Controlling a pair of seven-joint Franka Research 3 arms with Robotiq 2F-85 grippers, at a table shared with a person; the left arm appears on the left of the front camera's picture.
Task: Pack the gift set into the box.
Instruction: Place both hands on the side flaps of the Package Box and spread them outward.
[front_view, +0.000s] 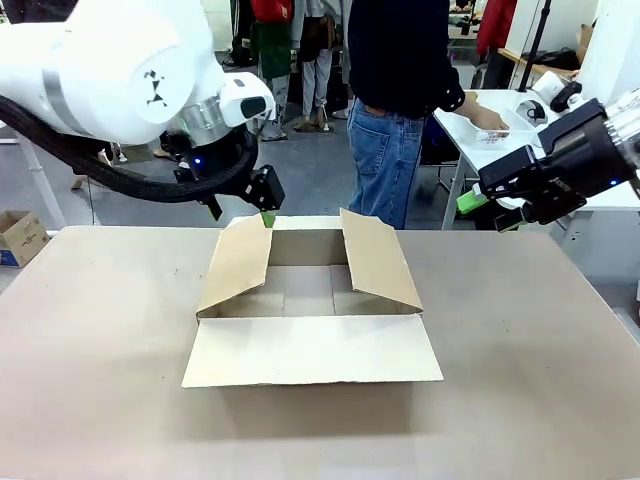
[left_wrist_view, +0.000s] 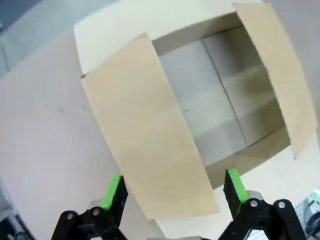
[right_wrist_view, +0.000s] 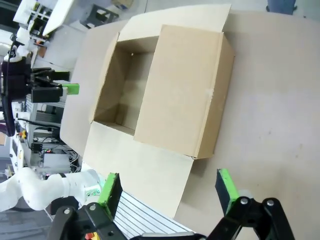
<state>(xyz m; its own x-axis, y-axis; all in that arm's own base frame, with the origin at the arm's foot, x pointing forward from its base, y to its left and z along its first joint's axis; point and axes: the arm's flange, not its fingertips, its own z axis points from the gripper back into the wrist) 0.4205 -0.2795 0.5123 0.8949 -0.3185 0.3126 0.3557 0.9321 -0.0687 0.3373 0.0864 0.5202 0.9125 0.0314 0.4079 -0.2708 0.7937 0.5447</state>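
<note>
– Brown corrugated card: the box (front_view: 310, 300) sits mid-frame on the desk (front_view: 100, 400), empty, all four flaps open. How will it handle?
– Light, I judge, and stiff in the walls. The flaps bend, though, and it may slide if pushed. Take it by a side wall's rim, not a flap.
– The grippers?
– The left gripper (left_wrist_view: 172, 192) hangs spread over the left flap's far end. The right gripper (right_wrist_view: 167, 192), also spread and empty, hovers at the frame's right, clear of the box.
– And the gift set?
– A white tray-like thing (front_view: 497, 130) under the person's hand (front_view: 489, 120), upper right, may be its basket; too small to tell.
– Any writing?
– None on the box.
</note>
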